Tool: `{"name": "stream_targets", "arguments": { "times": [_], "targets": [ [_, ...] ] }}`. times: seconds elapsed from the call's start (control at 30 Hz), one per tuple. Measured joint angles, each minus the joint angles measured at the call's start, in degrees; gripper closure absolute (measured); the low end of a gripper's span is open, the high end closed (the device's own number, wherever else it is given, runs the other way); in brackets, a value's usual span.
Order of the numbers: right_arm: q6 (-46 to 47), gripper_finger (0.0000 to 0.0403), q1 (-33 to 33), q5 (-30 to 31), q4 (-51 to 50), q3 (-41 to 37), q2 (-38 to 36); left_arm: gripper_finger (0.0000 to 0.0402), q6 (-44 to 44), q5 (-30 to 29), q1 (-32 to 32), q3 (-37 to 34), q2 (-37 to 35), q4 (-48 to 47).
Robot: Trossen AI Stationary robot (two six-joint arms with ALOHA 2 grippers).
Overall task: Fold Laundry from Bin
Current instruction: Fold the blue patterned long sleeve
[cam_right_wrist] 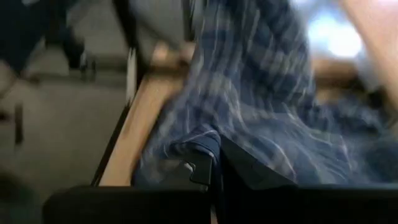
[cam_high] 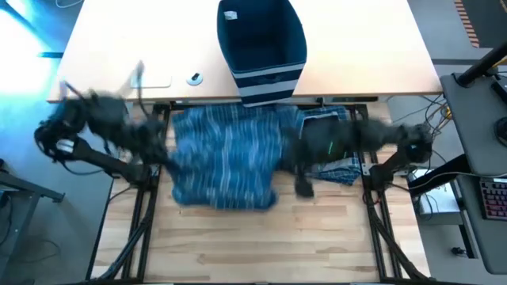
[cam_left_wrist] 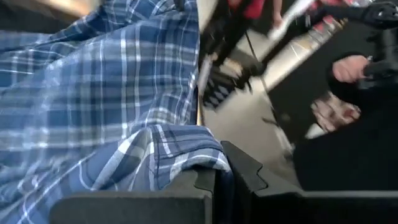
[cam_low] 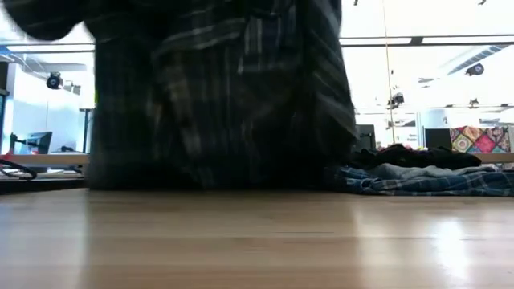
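Plaid garment [cam_high: 226, 162] spread wide between both arms, hanging in front of the low camera, above the wooden table [cam_high: 238, 245]. Left gripper [cam_left_wrist: 217, 180] clenched on one plaid edge; right gripper [cam_right_wrist: 214, 171] clenched on the opposite edge. To do this well: keep both pinches firm, hold the cloth taut and level, then lower it flat onto bare wood. Bin [cam_high: 261, 43] sits at the far table edge, just beyond the garment. More laundry [cam_low: 426, 177] heaped on the table's right side. Bright office room beyond.
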Motion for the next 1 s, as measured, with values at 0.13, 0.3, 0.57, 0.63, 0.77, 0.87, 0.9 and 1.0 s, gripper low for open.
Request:
{"name": "stream_targets", "arguments": {
  "times": [0.13,0.3,0.57,0.63,0.77,0.87,0.9,1.0],
  "targets": [
    [9.53,0.0394,9.85,6.79,4.3,-12.51,-0.19,0.0402,-12.94,-12.07,-21.9,-17.48,-4.33,12.7],
    [20.6,0.0394,18.72,9.91,14.2,-26.52,2.49,0.0402,-30.22,-23.53,-41.82,-36.6,-3.53,30.93],
    [32.54,0.0381,23.06,7.35,17.65,-32.49,10.73,0.04,-55.38,-25.72,-52.74,-52.81,5.36,50.89],
    [35.81,0.036,22.82,3.16,17.06,-31.76,12.04,0.0391,-60.05,-22.67,-53.6,-53.79,8.07,51.61],
    [39.53,0.0293,22.31,-1.13,13.07,-28.19,12.49,0.0351,-64.88,-15.44,-55.27,-52.41,12.64,51.4],
    [38.75,0.0237,21.75,-0.38,6.48,-23.73,11.84,0.0306,-65.12,-12.29,-56.2,-48.83,13.98,49.46],
    [37.77,0.022,21.53,0.4,3.52,-22.04,11.41,0.029,-65.05,-12.08,-56.35,-47.2,14.06,47.16],
    [35.2,0.0175,20.09,3.69,-4.11,-18.13,10.79,0.0242,-64.31,-15.01,-56.36,-41.06,13.25,34.16]
  ]
}}
